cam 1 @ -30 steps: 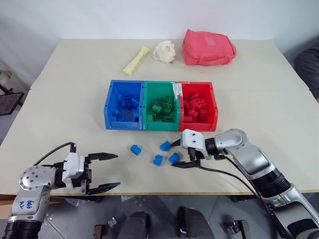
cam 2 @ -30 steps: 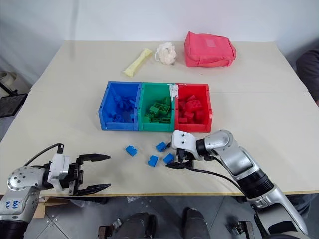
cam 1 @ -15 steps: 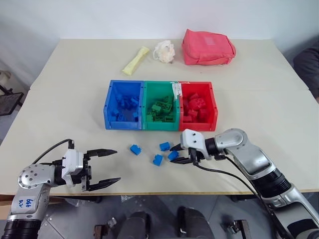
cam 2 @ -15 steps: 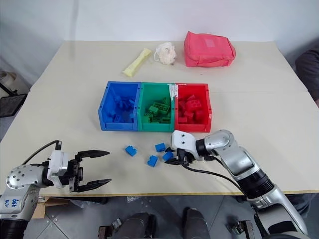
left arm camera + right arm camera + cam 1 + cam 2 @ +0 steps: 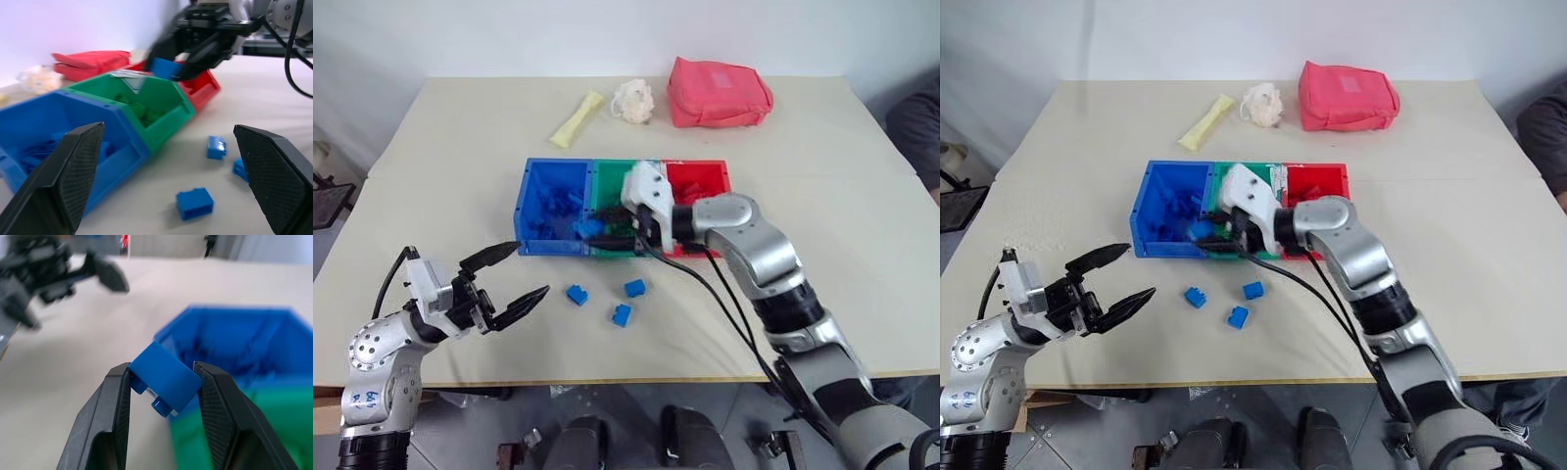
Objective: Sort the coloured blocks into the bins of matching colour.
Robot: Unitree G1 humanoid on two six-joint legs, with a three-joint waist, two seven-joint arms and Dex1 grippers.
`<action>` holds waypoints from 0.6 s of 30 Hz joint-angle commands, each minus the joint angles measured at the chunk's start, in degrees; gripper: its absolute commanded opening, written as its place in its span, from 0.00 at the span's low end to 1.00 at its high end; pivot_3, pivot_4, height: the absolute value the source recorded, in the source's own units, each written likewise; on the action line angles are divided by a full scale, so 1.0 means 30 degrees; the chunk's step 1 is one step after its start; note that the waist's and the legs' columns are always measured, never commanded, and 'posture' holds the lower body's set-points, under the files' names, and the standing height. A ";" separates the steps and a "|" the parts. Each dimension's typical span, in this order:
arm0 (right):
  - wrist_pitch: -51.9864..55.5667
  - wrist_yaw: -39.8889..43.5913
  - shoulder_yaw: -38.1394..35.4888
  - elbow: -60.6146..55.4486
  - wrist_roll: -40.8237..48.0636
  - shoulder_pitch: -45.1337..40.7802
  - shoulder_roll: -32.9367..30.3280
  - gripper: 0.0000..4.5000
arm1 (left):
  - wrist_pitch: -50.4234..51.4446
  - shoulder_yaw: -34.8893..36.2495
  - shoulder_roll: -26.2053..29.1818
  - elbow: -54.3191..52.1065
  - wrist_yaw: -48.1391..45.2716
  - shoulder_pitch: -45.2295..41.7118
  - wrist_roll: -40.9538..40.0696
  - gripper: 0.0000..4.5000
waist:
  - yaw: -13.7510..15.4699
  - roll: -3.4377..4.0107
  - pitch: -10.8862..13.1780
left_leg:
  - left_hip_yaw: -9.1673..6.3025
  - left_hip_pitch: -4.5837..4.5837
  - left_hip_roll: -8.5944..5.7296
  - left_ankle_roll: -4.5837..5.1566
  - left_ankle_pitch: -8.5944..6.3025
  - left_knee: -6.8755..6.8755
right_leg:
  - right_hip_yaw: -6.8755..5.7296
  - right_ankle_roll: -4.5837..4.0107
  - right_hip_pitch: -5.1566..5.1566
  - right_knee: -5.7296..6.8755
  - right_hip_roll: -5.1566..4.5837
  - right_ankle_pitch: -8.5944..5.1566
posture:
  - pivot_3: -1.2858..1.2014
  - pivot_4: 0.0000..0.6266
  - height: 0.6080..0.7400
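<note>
My right gripper (image 5: 594,233) is shut on one blue block (image 5: 166,379) and holds it in the air at the front wall where the blue bin (image 5: 531,186) meets the green bin (image 5: 609,172). The red bin (image 5: 707,169) is joined on the right. All three bins hold bricks of their own colour. Three more blue blocks lie on the table in front of the bins (image 5: 577,294), (image 5: 635,288), (image 5: 623,314). My left gripper (image 5: 529,269) hangs open and empty over the table's front left, apart from them.
At the back of the table lie a red fabric pouch (image 5: 720,93), a white crumpled object (image 5: 633,100) and a yellow packet (image 5: 579,117). A person's sleeve (image 5: 918,117) shows at the right edge. The table's front edge runs nearer to me than my left gripper.
My right gripper shut on a blue block from the table, then lifted it up and left to the bins' front wall. My left gripper rose and tilted upward, staying open.
</note>
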 commanded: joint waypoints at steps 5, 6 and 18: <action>-0.3779 -0.2757 -0.0671 0.5898 -0.1339 -0.2931 0.3329 0.57 | -0.0259 0.1071 -0.1058 -0.1372 0.2018 0.0352 -0.0489 1.00 | -0.0315 -0.0001 -0.0001 | -0.0026 -0.0002 -0.0034 0.0002 0.0000 -0.0002 | 0.0006 -0.0003 -0.0017 0.0053 -0.0006 -0.0001 | 0.52 0.24 1.00; -0.4108 -0.2881 -0.0745 0.6313 -0.1449 -0.3073 0.3525 0.64 | -0.0238 0.1123 -0.1157 -0.1416 0.2255 0.0306 -0.0464 1.00 | -0.0341 -0.0001 -0.0001 | -0.0027 0.0000 -0.0028 0.0001 0.0000 -0.0004 | 0.0006 -0.0005 -0.0025 0.0064 -0.0001 -0.0002 | 0.52 0.24 1.00; -0.4603 -0.1651 -0.1131 0.5291 -0.1154 -0.2204 0.2877 0.98 | 0.0211 0.1233 -0.0881 -0.1562 0.2372 0.0416 -0.0860 1.00 | -0.0345 -0.0001 -0.0001 | -0.0025 -0.0009 -0.0021 -0.0005 0.0000 -0.0011 | 0.0020 -0.0029 -0.0063 0.0104 0.0004 -0.0016 | 0.52 0.24 1.00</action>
